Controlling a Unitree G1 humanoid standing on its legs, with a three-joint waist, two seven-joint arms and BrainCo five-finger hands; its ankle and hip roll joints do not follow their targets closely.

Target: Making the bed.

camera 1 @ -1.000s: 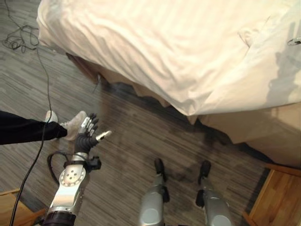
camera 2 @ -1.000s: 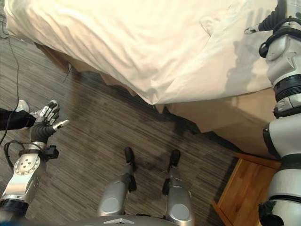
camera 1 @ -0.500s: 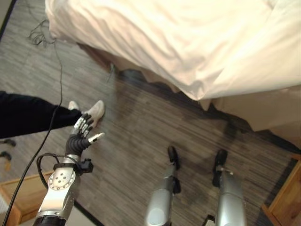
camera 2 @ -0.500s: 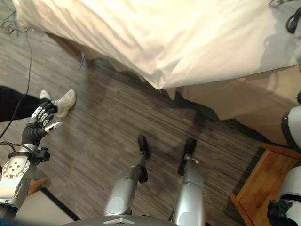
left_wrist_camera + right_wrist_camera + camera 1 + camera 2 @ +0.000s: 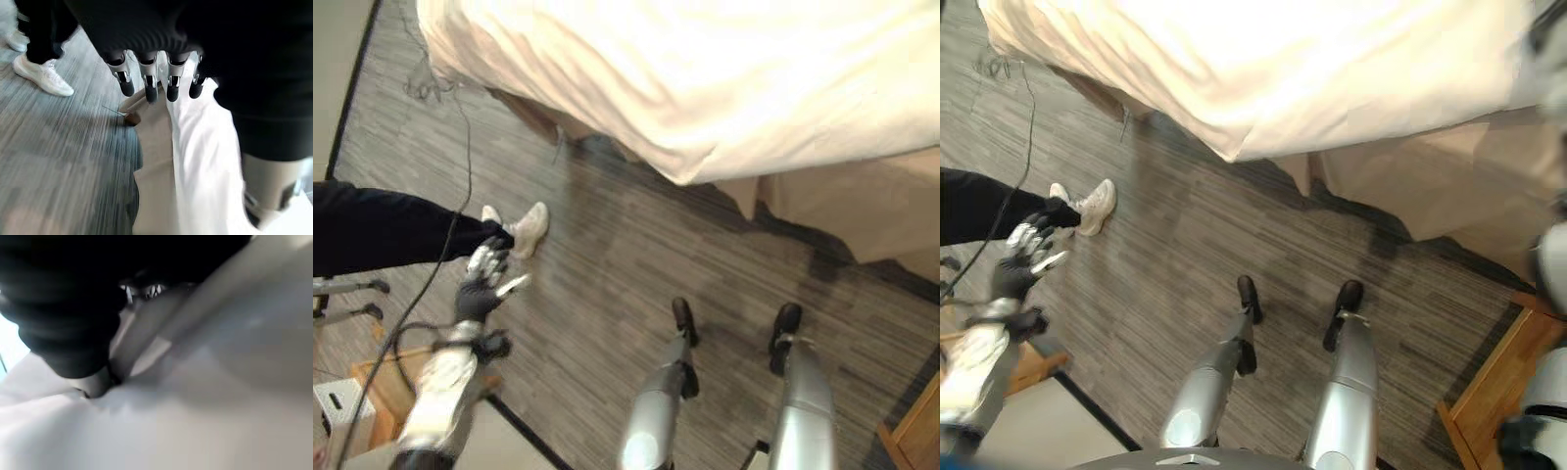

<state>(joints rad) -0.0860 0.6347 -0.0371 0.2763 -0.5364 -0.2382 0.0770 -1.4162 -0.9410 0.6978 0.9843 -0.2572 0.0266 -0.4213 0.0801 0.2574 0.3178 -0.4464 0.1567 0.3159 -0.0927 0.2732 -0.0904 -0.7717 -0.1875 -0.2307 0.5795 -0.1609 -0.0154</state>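
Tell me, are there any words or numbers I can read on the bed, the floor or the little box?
None: no words or numbers can be read.
White duvet: plain, no print.
Grey floor: stripes, no writing.
White box near the left hand: a dark mark, too small to read.
Person's white shoe: no label legible.

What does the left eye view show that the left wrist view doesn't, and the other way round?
The left eye view takes in the long edge of the white bed cover, a wooden box at the lower left, a corner of wooden furniture at the lower right, and the left hand from outside, fingers relaxed, holding nothing. The left wrist view looks past that hand's fingers at the beige bed base from very close. Both share the grey wood-grain floor, the bed cover and a person's white shoe under a dark trouser leg.
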